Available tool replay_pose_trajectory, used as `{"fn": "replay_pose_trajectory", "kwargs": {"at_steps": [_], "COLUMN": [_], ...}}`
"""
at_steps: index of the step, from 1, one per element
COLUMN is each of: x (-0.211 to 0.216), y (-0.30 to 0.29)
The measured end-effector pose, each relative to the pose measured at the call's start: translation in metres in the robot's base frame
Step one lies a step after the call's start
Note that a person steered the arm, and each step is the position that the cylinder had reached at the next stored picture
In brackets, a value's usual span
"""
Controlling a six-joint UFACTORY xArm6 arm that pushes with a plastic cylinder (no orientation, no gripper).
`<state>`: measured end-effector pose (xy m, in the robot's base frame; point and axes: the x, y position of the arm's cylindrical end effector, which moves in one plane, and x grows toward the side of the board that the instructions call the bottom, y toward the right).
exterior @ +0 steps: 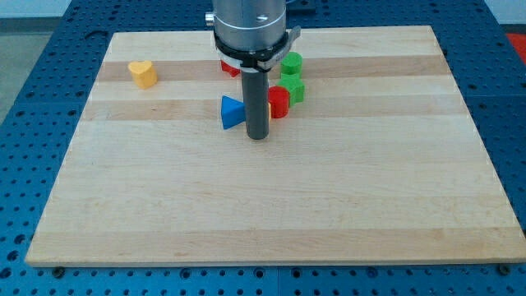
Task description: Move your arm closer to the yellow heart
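The yellow heart [143,73] lies near the board's top left. My tip [258,136] stands near the middle of the board, well to the right of and below the heart. A blue triangle [231,113] sits just left of the rod, close to it or touching it. A red block [279,102] sits just right of the rod. Behind it are a green block [295,90] and a green cylinder [291,64]. Another red block [229,67] is partly hidden behind the arm.
The wooden board [271,205] rests on a blue perforated table [33,99]. The arm's grey body [251,25] hangs over the board's top middle and hides part of the blocks behind it.
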<state>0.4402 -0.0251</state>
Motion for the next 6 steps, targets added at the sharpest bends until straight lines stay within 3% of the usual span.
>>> {"fn": "replay_pose_trajectory", "kwargs": {"at_steps": [1, 3, 6], "x": [0.017, 0.007, -0.134], "y": [-0.008, -0.124, -0.233]}}
